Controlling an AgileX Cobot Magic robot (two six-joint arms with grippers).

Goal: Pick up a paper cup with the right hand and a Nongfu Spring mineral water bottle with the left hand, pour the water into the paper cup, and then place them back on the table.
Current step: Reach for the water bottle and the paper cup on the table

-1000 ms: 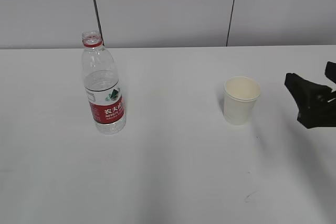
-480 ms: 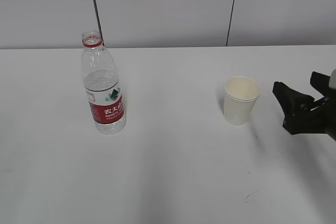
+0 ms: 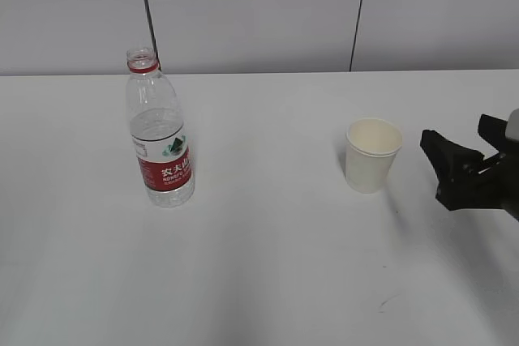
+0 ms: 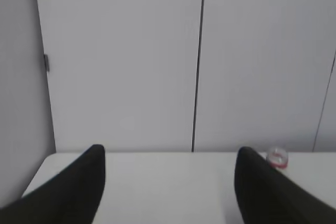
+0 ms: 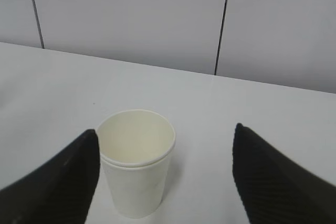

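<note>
paper cup (image 3: 373, 155) upright, empty | bottle (image 3: 159, 130) uncapped, part-full | right gripper (image 3: 466, 169) spread wide | left gripper (image 4: 168, 182) part open

label: red-and-white band on the Nongfu Spring mineral water bottle (image 3: 160, 130), far left of my right hand (image 3: 466, 169) | text: white Chinese characters "农夫山泉" | mark: green emblem above

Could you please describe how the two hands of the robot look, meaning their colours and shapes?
The right hand is matte black, with two thick angular fingers that show a fine woven texture close up and taper to rounded tips. A small grey part sits at its top edge. The left hand shows only two plain black, rounded fingers.
</note>
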